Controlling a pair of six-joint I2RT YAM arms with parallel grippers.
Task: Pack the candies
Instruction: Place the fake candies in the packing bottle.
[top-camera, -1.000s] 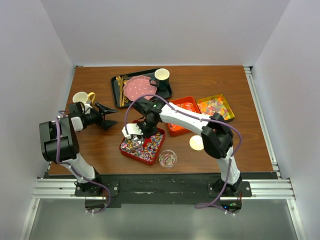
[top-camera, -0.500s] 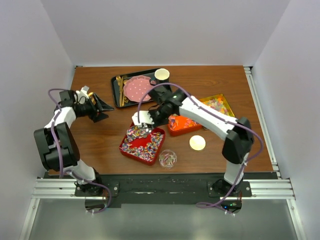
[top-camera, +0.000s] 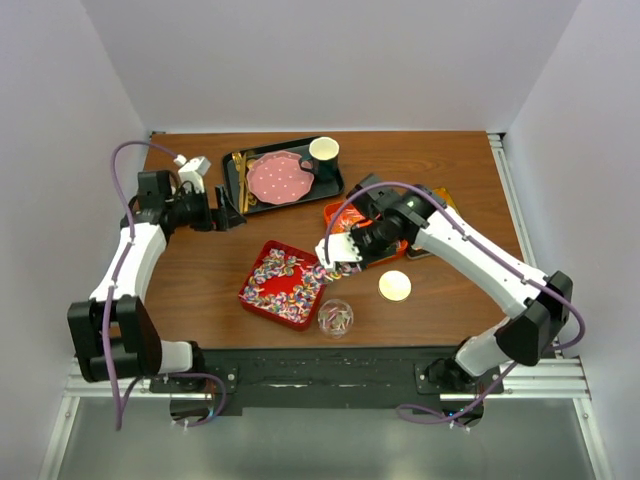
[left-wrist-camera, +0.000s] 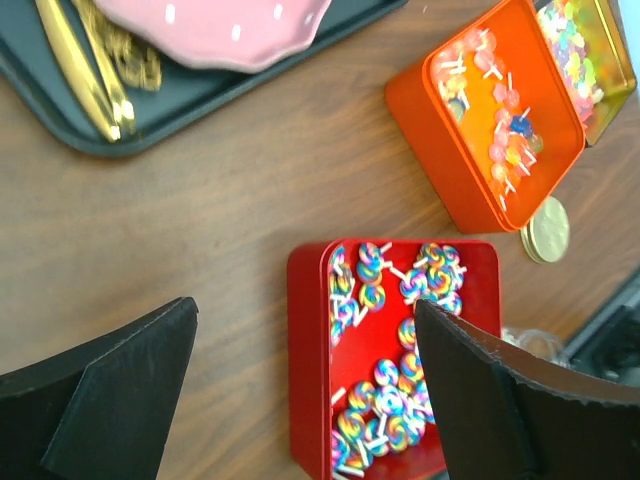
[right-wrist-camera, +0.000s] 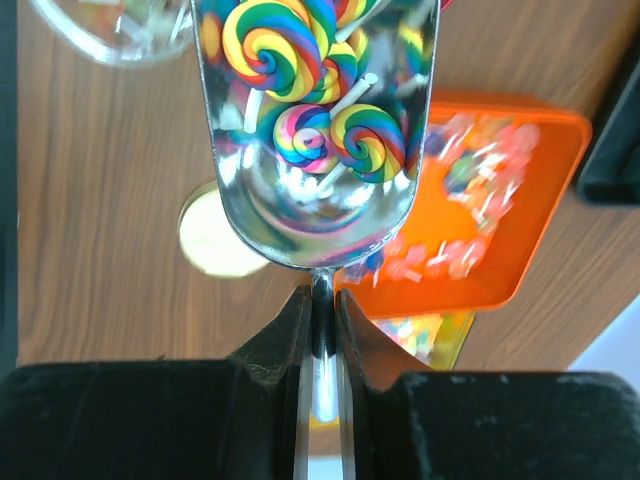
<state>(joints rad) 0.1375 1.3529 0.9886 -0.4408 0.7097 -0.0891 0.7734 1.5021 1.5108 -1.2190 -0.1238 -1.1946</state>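
Note:
Rainbow swirl candies (top-camera: 282, 280) fill a red tin (top-camera: 250, 290) at the table's middle. My right gripper (top-camera: 342, 252) is shut on the thin handle of a metal scoop (right-wrist-camera: 315, 190). The scoop holds a few swirl candies (right-wrist-camera: 300, 60) over the tin's right edge, close to a small glass bowl (top-camera: 335, 318). Orange-red candies (left-wrist-camera: 500, 120) lie in an orange tin (left-wrist-camera: 440, 170), and tiny mixed ones in a yellow tin (left-wrist-camera: 590, 50). My left gripper (top-camera: 228, 210) hangs open and empty by the black tray; the red tin (left-wrist-camera: 310, 380) shows between its fingers (left-wrist-camera: 110, 390).
The black tray (top-camera: 335, 182) at the back carries a pink dotted plate (top-camera: 277, 177), gold cutlery (left-wrist-camera: 90, 70) and a cup (top-camera: 323, 151). A pale round lid (top-camera: 394, 286) lies right of the glass bowl. The right arm hides most of the orange and yellow tins from above.
My right arm has drawn the loaded scoop out of the red tin, right and up, toward the glass bowl. The left gripper has risen and turned beside the black tray and opened wider.

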